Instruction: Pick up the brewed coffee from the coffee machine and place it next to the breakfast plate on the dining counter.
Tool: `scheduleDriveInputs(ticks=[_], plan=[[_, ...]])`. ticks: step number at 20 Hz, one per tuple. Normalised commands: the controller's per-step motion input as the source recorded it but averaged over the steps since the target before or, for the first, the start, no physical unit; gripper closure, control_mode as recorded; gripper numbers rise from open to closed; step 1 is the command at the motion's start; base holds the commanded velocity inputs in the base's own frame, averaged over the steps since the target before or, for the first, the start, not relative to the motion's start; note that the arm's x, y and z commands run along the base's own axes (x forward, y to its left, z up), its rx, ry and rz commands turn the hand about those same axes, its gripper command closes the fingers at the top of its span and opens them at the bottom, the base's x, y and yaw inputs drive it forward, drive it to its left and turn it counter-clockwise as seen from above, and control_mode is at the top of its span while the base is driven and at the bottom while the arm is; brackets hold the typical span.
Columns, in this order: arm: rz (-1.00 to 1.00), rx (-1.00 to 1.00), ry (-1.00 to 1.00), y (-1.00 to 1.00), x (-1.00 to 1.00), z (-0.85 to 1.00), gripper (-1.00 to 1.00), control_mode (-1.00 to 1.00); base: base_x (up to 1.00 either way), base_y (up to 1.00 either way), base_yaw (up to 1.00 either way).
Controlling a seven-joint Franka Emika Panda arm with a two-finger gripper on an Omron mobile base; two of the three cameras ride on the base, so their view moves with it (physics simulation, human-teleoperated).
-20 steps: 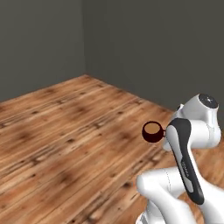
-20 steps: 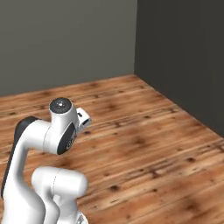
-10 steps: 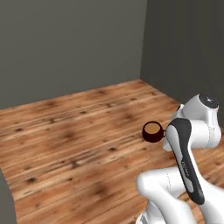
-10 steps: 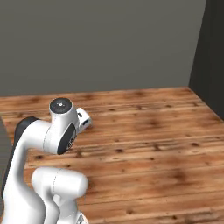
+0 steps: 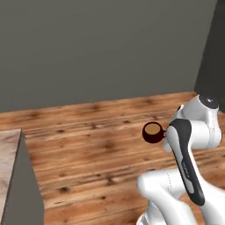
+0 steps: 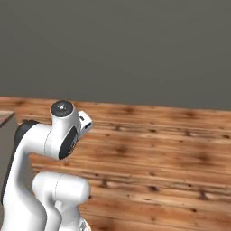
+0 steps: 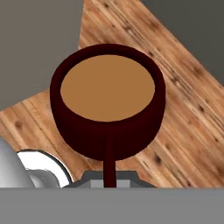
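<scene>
mug of brewed coffee (image 5: pixel 152 132) held in the air above the wood floor (image 5: pixel 88 145), upright, full | gripper (image 7: pixel 109 181) clamped on its handle | stone counter corner (image 5: pixel 8 149) at left edge

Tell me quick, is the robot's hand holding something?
Gripper: closed on the brewed coffee mug's handle, carried above the wooden floor.

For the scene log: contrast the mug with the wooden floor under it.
The mug is dark maroon, round and plain; the wooden floor is light brown, flat and streaked with grain and knots. The mug hangs in the air, carried at the arm's end; the floor lies below it. Shared: the coffee surface is brownish like the planks.
</scene>
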Motion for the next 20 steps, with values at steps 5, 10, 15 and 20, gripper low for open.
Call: scheduleDriveInputs(ticks=[5, 10, 15, 20], plan=[[0.0, 0.0, 0.0, 0.0, 0.0, 0.0, 1.0, 1.0, 1.0, -0.03, 0.48], [0.0, 0.0, 0.0, 0.0, 0.0, 0.0, 1.0, 1.0, 1.0, -0.14, 0.5], [0.0, 0.0, 0.0, 0.0, 0.0, 0.0, 1.0, 1.0, 1.0, -0.31, 0.49], [0.0, 0.0, 0.0, 0.0, 0.0, 0.0, 1.0, 1.0, 1.0, -0.31, 0.57]])
